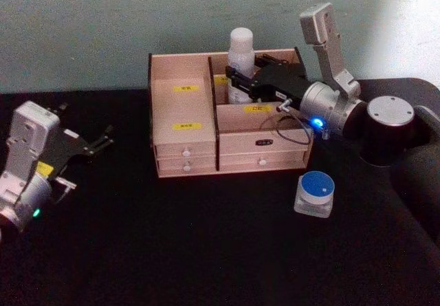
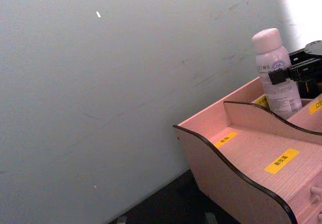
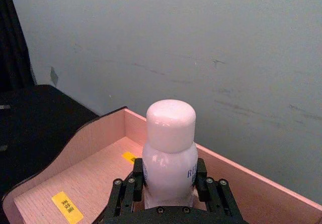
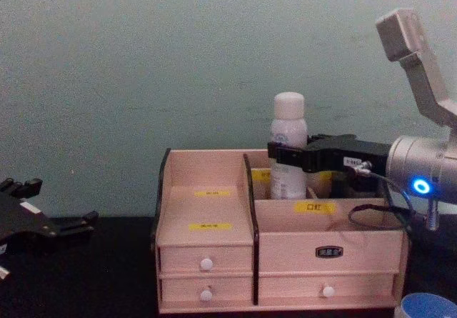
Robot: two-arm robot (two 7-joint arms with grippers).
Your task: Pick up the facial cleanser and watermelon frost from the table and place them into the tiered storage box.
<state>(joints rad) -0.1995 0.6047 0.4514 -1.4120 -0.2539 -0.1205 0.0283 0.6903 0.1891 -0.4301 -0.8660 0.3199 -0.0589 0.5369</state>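
Nearest on the black table (image 1: 206, 251) sits a small clear jar with a blue lid (image 1: 315, 194), upright, just in front of the tiered storage box (image 1: 182, 137) near its right corner. Being lowered into the box's rear right compartment is the facial cleanser (image 1: 241, 48), a white bottle with its long axis vertical and its rounded cap pointing up, rising well above the box's walls. The right gripper (image 1: 234, 84) reaches in over the right side of the box, its black fingers (image 3: 201, 178) pressed against the bottle's middle on both sides. A black-edged divider (image 4: 248, 189) stands just left of the bottle. The left gripper (image 1: 96, 141) hangs over the table well left of the box, fingers spread apart and holding nothing.
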